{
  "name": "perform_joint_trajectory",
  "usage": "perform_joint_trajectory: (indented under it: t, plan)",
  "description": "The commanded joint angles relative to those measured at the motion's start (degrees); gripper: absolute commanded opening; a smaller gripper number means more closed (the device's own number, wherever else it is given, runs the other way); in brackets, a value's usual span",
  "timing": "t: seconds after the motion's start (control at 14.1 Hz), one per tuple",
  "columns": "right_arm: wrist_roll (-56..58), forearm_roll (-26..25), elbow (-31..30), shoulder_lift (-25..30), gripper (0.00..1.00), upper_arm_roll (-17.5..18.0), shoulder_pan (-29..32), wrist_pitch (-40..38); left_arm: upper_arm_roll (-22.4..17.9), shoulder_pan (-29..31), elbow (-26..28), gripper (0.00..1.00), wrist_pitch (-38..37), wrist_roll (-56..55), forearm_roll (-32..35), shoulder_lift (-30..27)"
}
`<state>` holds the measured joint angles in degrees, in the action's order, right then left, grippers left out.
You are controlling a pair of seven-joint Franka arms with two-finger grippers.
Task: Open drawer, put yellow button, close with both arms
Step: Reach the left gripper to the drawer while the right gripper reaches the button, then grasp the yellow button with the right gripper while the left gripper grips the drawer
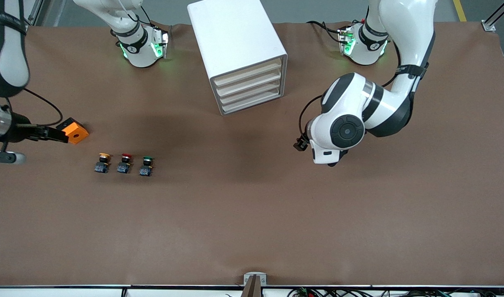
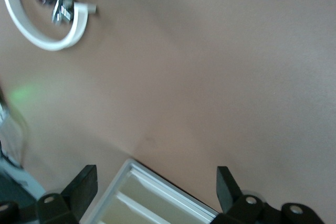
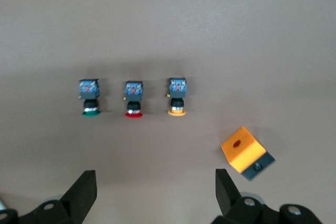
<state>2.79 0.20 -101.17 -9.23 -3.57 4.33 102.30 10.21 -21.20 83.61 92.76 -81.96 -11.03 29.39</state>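
The cabinet (image 1: pixel 239 53) is standing at the arms' edge of the table (image 1: pixel 252 214), between the two bases, its four drawers all pushed in. The top drawer (image 1: pixel 248 73) is sitting flush with the three below it.

The yellow button (image 1: pixel 103 162) is lying on the table toward the right arm's end, nearer the front camera than the cabinet and well apart from it. It is heading a short row: the red button (image 1: pixel 125 163) is lying just beside it, then the green button (image 1: pixel 146 165), each apart from the next. An orange block (image 1: pixel 73 130) is resting near the yellow button, a little farther from the camera.

The right gripper (image 3: pixel 155 190) is hanging over the table beside the orange block, its fingers (image 3: pixel 84 192) spread wide and grasping nothing; its wrist view is looking down on the three buttons and the block.

The left gripper (image 2: pixel 156 190) is hovering over bare table near the cabinet's front, toward the left arm's end, fingers (image 2: pixel 226 187) also released and empty. A corner of the cabinet is showing between them in the left wrist view
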Motion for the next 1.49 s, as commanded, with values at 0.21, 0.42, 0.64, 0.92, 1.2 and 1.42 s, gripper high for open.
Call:
perform_joint_trajectory:
  t: [0.21, 0.42, 0.64, 0.92, 1.2, 1.42]
  plan:
    - [1.4, 0.6, -18.7, 0.1, 1.0, 0.6, 3.7, 25.0, 1.0, 0.8, -2.0, 1.0, -2.9, -17.1, -9.5, 6.8]
    - [1.4, 0.8, -22.1, -4.5, 1.0, 0.6, 3.8, 35.0, 1.1, 0.6, -2.1, 1.0, -8.2, -21.3, -12.6, 9.4]
    - [0.8, 0.9, -22.2, -8.7, 1.0, 0.7, 3.8, 40.0, 1.2, 0.2, -2.2, 1.0, -13.4, -27.1, -16.5, 12.9]
    - [0.4, 0.9, -22.8, -13.3, 1.0, 0.7, 3.8, 45.9, 1.8, 0.1, -2.4, 1.0, -19.6, -34.0, -23.2, 14.5]
    - [-1.6, 2.1, -23.9, -14.7, 1.0, 0.7, 3.3, 49.3, 2.1, -0.2, -2.2, 1.0, -26.2, -40.2, -29.8, 15.9]
    - [-1.6, 2.2, -23.9, -15.3, 1.0, 0.8, 3.3, 50.0, 2.2, -1.6, -2.2, 1.0, -26.8, -45.4, -31.3, 17.2]
